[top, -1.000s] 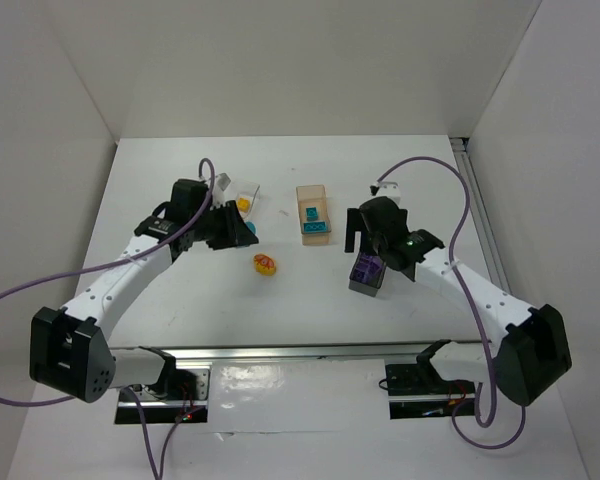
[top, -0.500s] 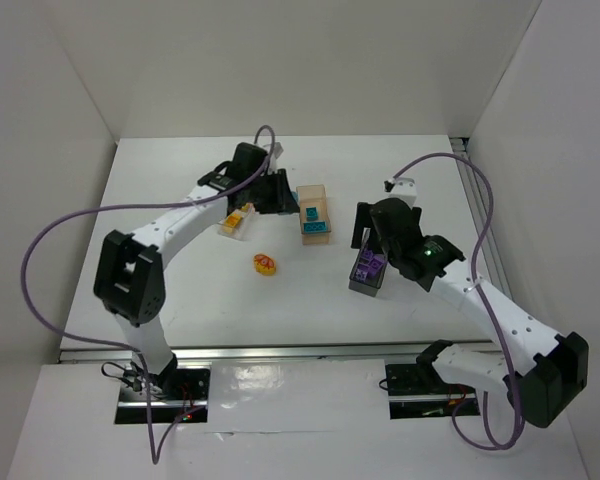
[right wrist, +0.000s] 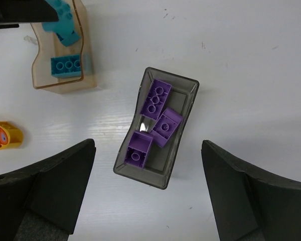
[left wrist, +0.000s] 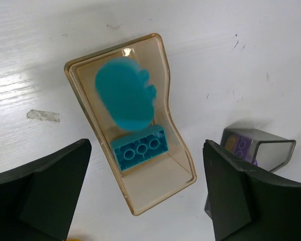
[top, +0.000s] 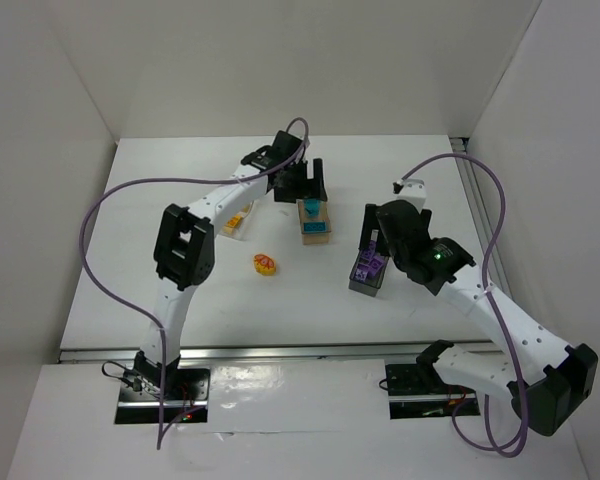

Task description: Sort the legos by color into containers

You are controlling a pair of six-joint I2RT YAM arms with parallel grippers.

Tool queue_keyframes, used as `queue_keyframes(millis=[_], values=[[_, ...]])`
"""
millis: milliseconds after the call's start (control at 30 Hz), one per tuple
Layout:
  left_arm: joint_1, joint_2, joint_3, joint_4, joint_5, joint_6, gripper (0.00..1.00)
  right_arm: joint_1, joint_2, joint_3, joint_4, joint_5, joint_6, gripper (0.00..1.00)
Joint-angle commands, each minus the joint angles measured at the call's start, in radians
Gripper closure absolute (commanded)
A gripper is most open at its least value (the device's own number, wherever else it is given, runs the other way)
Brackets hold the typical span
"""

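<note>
- Right, status: left hand (top: 307, 188) hangs over the tan box (left wrist: 158, 178), jaws wide apart, gripping nothing.
- A teal piece (left wrist: 125, 95) shows blurred above the far end of the box. I judge it's mid-drop. A teal brick (left wrist: 139, 148) lies flat inside, nearer end.
- To do this step well I'd hold the wrist steady until the piece settles, then check that it's inside the walls and not perched on the brick or the rim. After that, lift straight up so the fingers don't clip the box.
- Right hand (top: 375, 240) sits over the dark grey box (right wrist: 140, 173), jaws apart and empty. Three purple bricks (right wrist: 164, 125) are in it.
- One yellow-orange piece (top: 265, 264) is loose on the bench (top: 207, 304), between the clear tray (top: 230, 228) and the grey box. I reckon it's the next pick and goes in the tray, which already holds something yellow.
- Surface: the bench is white and slightly glossy, with a few scuff marks (left wrist: 42, 115). Light boxes would probably slide if nudged.
- Room: plain white wall panels (top: 310, 60) on three sides.
</note>
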Motion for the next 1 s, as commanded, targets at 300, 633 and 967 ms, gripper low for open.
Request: queue_keyframes(millis=[300, 633, 967], values=[[0.079, -0.618, -0.363, -0.069, -0.185, 0.030, 0.06, 0.207, 0.161, -0.042, 0.249, -0.271, 0.004, 0.07], [0.273, -1.095, -0.735, -0.150, -0.208, 0.021, 0.08, 0.399, 0.659, 0.180, 0.424, -0.285, -0.263, 0.01], [0.343, -1.155, -0.801, -0.160, -0.143, 0.030, 0.11, 0.335, 0.943, 0.375, 0.469, -0.360, -0.318, 0.01]])
